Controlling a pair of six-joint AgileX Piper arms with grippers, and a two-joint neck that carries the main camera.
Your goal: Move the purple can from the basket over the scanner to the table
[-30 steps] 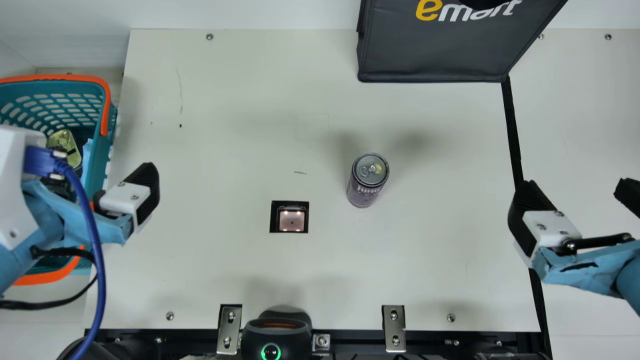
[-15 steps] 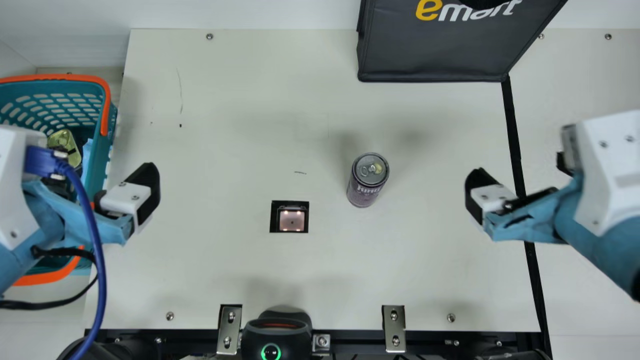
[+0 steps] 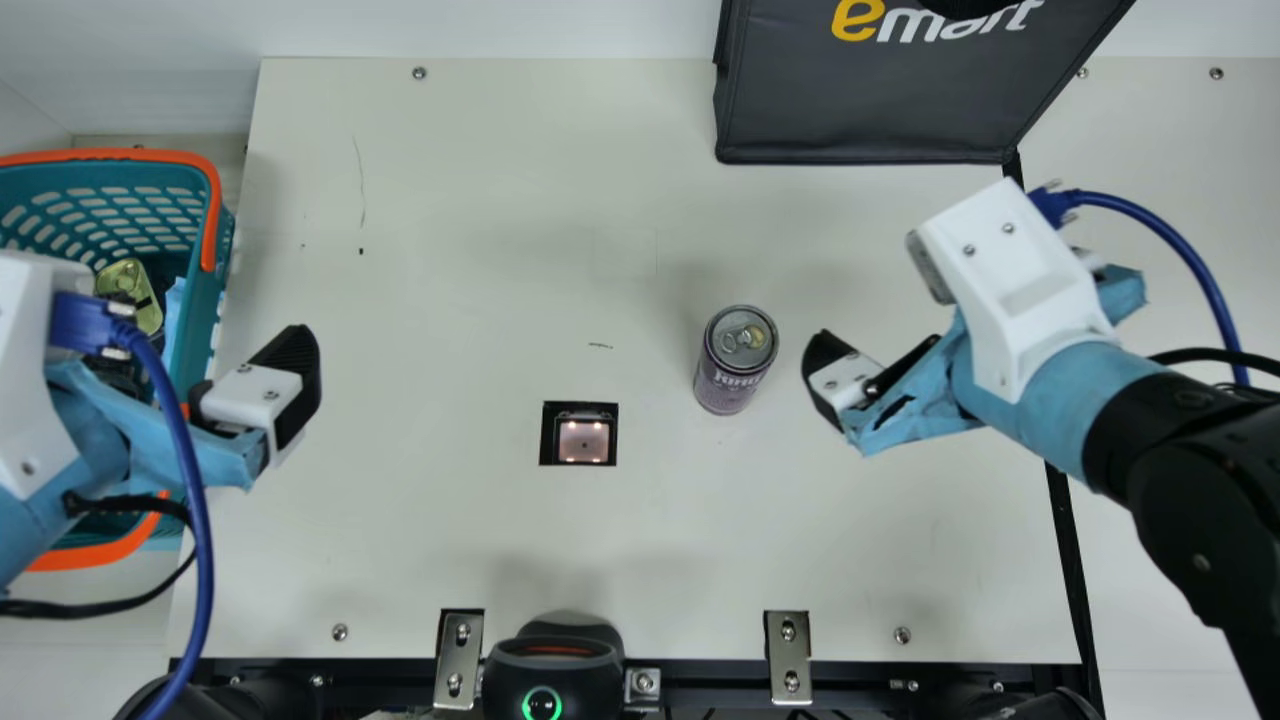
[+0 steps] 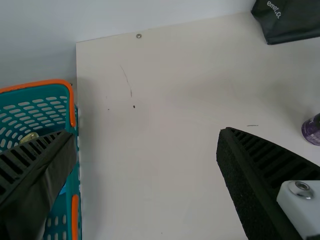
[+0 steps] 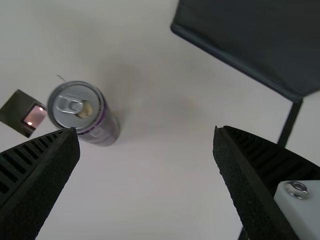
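Note:
The purple can (image 3: 730, 365) stands upright on the cream table (image 3: 440, 270), to the right of the square scanner (image 3: 584, 442). My right gripper (image 3: 836, 380) is just right of the can, not touching it. In the right wrist view my right gripper (image 5: 146, 132) stands open, the can (image 5: 84, 111) near one finger and the scanner (image 5: 21, 115) beyond it. My left gripper (image 3: 284, 388) is beside the basket (image 3: 212, 215) at the left. In the left wrist view my left gripper (image 4: 147, 135) is open and empty, with the can (image 4: 312, 131) far off and the basket (image 4: 73, 112) behind one finger.
A black bag (image 3: 880, 105) stands at the table's back right. Several items, among them a gold-lidded can (image 3: 132, 292), lie in the basket. A black device with a green ring (image 3: 545, 670) and metal brackets line the front edge.
My right arm has swung leftward from the right side of the main view, bringing its gripper close to the can. The left arm and the can have stayed put.

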